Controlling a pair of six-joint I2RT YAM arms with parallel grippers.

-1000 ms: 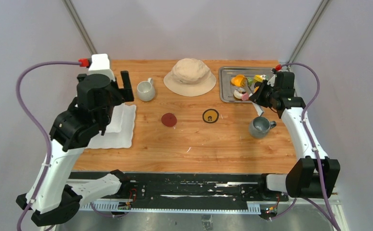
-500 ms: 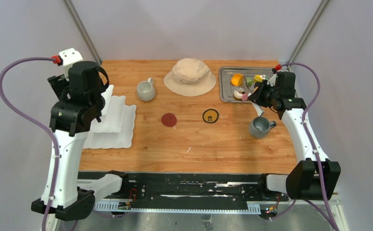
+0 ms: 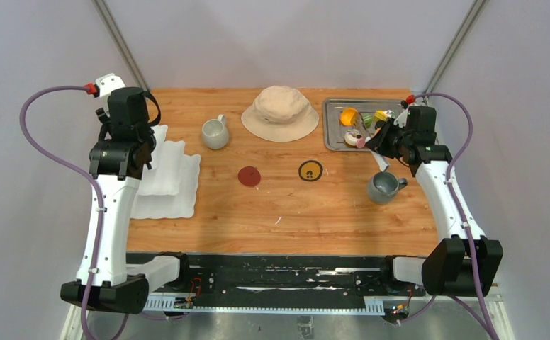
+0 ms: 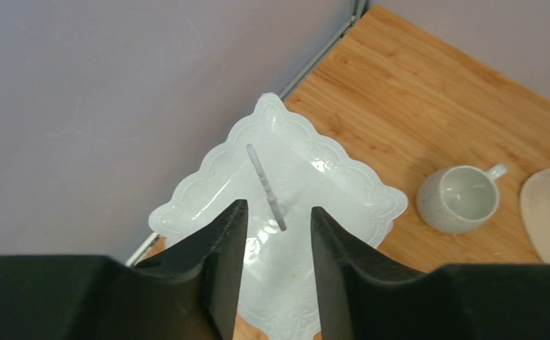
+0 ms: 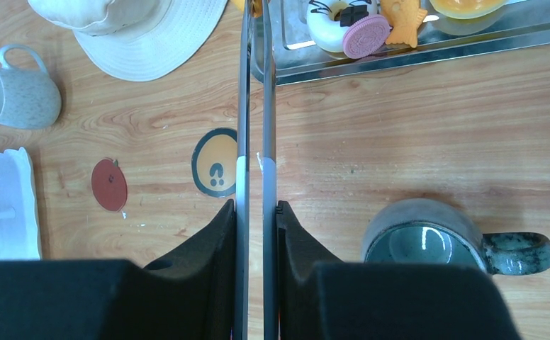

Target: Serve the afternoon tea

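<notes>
Fingers of your left gripper stand apart – released – above the white stand at the far left; your right gripper clenches the metal tongs.

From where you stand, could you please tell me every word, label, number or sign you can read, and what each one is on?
"?": a dark mark that looks like a question mark, on the black-rimmed yellow coaster.
No other writing shows on the red disc, white mug, grey mug, bucket hat, tray or tongs.
</notes>
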